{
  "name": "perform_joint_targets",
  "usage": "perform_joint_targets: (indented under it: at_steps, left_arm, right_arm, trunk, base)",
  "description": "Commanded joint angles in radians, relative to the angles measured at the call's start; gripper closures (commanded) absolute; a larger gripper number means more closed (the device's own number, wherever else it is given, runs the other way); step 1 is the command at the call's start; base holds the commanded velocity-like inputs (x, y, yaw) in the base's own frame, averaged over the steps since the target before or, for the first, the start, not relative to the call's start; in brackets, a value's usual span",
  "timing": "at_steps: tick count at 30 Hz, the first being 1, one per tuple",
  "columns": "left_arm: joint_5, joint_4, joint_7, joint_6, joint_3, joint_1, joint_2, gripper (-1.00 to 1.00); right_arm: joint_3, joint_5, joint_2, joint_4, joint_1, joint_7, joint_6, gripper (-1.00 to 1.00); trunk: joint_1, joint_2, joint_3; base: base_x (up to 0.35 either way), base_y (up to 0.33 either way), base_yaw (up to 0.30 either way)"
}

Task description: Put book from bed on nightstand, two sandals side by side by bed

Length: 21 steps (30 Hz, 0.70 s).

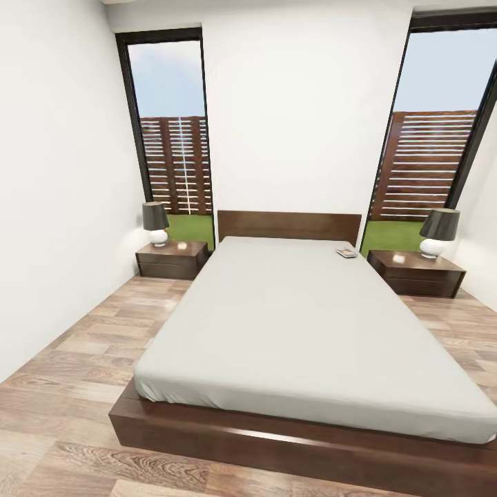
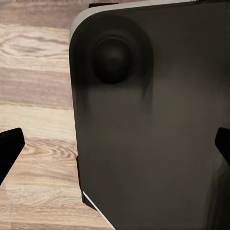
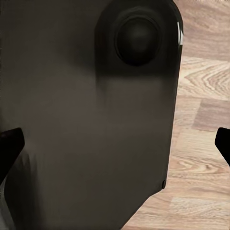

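Note:
The bed [image 1: 297, 324] fills the middle of the head view, a light-grey mattress on a dark wooden frame with its headboard against the far wall. The book [image 1: 346, 252] lies flat on the mattress near the headboard, on the right side. A nightstand [image 1: 171, 259] stands left of the bed and another nightstand [image 1: 415, 273] right of it, close to the book. The two sandals are out of view. In the wrist views my left gripper [image 2: 115, 148] and right gripper [image 3: 115, 146] hang open and empty above the floor, beside my dark base.
Each nightstand carries a dark-shaded lamp [image 1: 156, 223], [image 1: 438, 232]. Tall black-framed windows [image 1: 171, 138] flank the headboard. Wood-plank floor [image 1: 76, 373] runs along both sides of the bed, with a white wall close on the left. My dark base [image 2: 153, 120] sits between the arms.

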Motion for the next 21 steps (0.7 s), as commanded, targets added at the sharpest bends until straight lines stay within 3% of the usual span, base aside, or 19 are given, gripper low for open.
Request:
perform_joint_targets:
  at_steps: [1,8,21]
  left_arm:
    - [-0.002,-0.001,0.0,-0.002,-0.001,0.0,0.0,-1.0]
    - [-0.002,-0.001,0.001,-0.002,-0.001,0.0,0.0,-1.0]
    - [-0.002,-0.001,0.001,-0.01,-0.001,0.0,0.0,-1.0]
  right_arm:
    - [0.0,0.001,0.0,0.0,-0.001,0.0,0.0,-1.0]
    - [0.0,0.001,0.0,0.002,0.0,0.004,-0.001,-1.0]
    - [0.0,0.001,0.0,0.004,-0.001,0.005,-0.002,-1.0]
  trunk:
    - [0.0,0.0,-0.001]
    - [0.0,0.0,-0.001]
    - [0.0,0.0,-0.001]
  base:
    - [0.0,0.0,-0.028]
    - [0.0,0.0,-0.124]
    - [0.0,0.0,-0.207]
